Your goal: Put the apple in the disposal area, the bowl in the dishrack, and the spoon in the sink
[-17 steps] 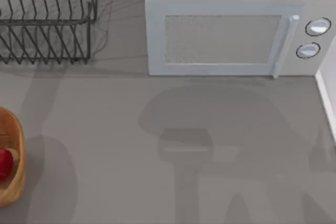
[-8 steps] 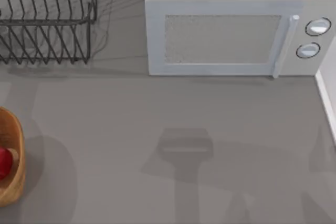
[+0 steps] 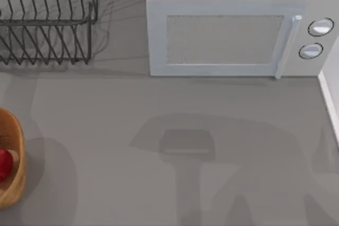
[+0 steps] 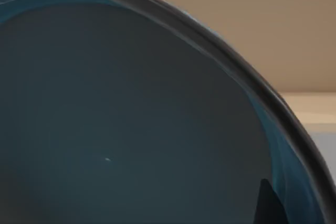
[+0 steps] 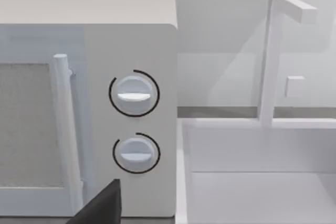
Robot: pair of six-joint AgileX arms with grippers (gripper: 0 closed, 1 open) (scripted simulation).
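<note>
Looking down from the top view, we see the apple [image 3: 4, 164] lying inside the disposal area [image 3: 16, 183], the tan bin at the left edge of the grey tabletop [image 3: 106, 157]. The dishrack [image 3: 47, 19] stands at the far left corner, its wire prongs slanted in rows, and the white microwave [image 3: 238, 35] sits beside it toward the right, door shut, two dials [image 3: 320, 27] on its right end. A thin white rim of the sink [image 3: 329, 104] runs along the right edge of the tabletop.

Our left wrist view is taken up by the bowl [image 4: 131, 119] very close to the camera, its dark blue-grey inside facing us and its rim [image 4: 236, 72] curving across; a dark tip of one of our left fingers [image 4: 268, 205] shows against the inner wall, so we cannot tell whether they are clamped on it.

Our right wrist view faces the microwave's dial end with the sink basin [image 5: 262, 182] and its white faucet [image 5: 273, 56] just beside it; a dark finger tip [image 5: 102, 205] shows low, and we cannot tell how those fingers stand.
</note>
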